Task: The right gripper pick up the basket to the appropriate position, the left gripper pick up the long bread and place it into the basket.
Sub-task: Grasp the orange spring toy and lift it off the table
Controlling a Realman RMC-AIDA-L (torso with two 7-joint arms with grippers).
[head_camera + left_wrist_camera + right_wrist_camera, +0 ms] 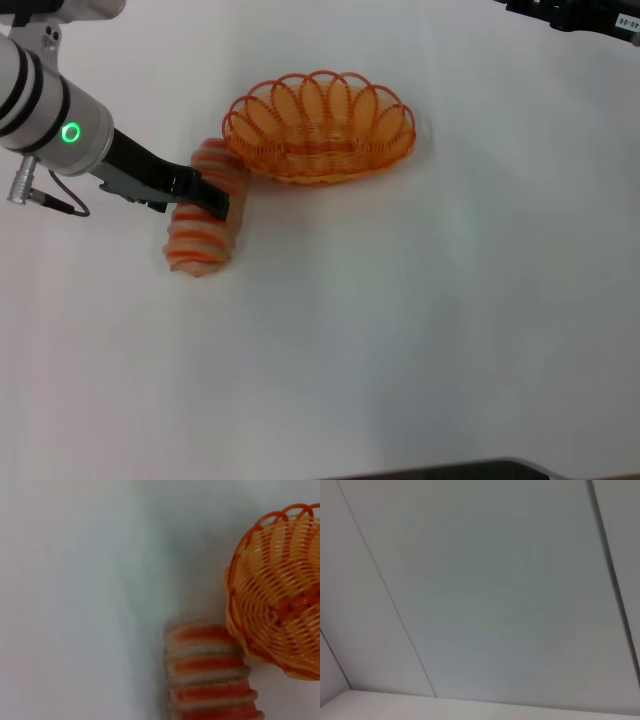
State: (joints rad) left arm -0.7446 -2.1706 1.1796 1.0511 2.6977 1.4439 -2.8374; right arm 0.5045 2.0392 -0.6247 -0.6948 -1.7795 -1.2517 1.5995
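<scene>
The long bread (200, 242), a tan loaf with orange-red stripes, lies on the white table just left of the basket (300, 165), its far end right by the basket's rim. My left gripper (208, 198), on the green-lit arm, sits low across the loaf's middle. The left wrist view shows the long bread (210, 675) beside the basket (280, 595), which is empty. The orange wicker basket rests on the table at the centre back. A black part of my right gripper (590, 15) shows at the far right corner, well away from the basket.
White table (420, 330) spreads out in front and to the right of the basket. The right wrist view shows only pale flat panels with seams.
</scene>
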